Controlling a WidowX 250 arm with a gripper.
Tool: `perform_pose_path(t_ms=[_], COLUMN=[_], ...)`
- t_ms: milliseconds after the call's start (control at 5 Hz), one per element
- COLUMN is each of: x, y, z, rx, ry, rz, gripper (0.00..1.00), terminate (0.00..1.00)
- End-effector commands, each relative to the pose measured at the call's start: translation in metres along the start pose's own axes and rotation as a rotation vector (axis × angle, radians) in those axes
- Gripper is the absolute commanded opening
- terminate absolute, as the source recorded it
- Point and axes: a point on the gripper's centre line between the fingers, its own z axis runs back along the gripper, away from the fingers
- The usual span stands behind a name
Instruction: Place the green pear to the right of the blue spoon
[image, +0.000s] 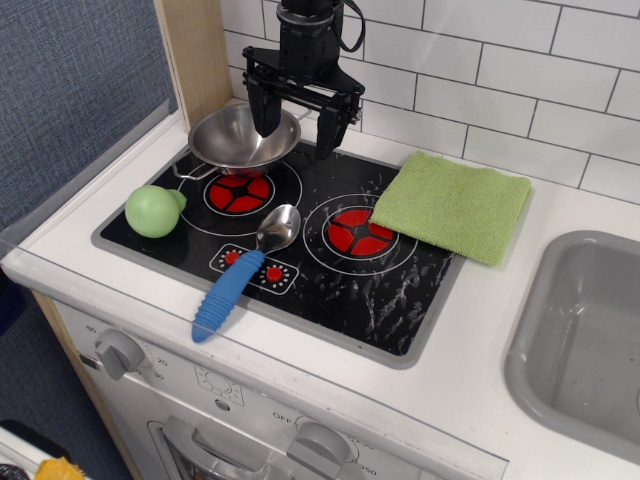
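The green pear (154, 210) lies on the left edge of the black stovetop (400, 300), its small bump pointing right. The blue spoon (240, 275) lies diagonally at the stovetop's front, blue handle toward the front left, silver bowl toward the back right. The pear is left of the spoon. My black gripper (298, 132) hangs at the back of the stove, over the right rim of the steel pot, well behind both things. Its two fingers are spread wide and hold nothing.
A steel pot (243, 137) stands on the back left burner. A folded green cloth (453, 204) lies over the stove's back right corner. A grey sink (585, 345) is at the right. White tiled wall behind, wooden post at the back left.
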Motion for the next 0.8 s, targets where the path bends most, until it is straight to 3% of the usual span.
perform_pose_path(t_ms=[0,200,400,600], x=[0.0,-0.004,-0.017,-0.046], y=[0.0,0.005,0.02,0.038], z=[0.0,0.021,0.048,0.05], rx=[0.0,-0.018,-0.07,-0.058], ry=[0.0,-0.02,-0.081,-0.085], rz=[0.0,0.006,0.037,0.034], gripper=[1.0,1.0,1.0,1.0], terminate=[0.0,0.0,0.0,0.0])
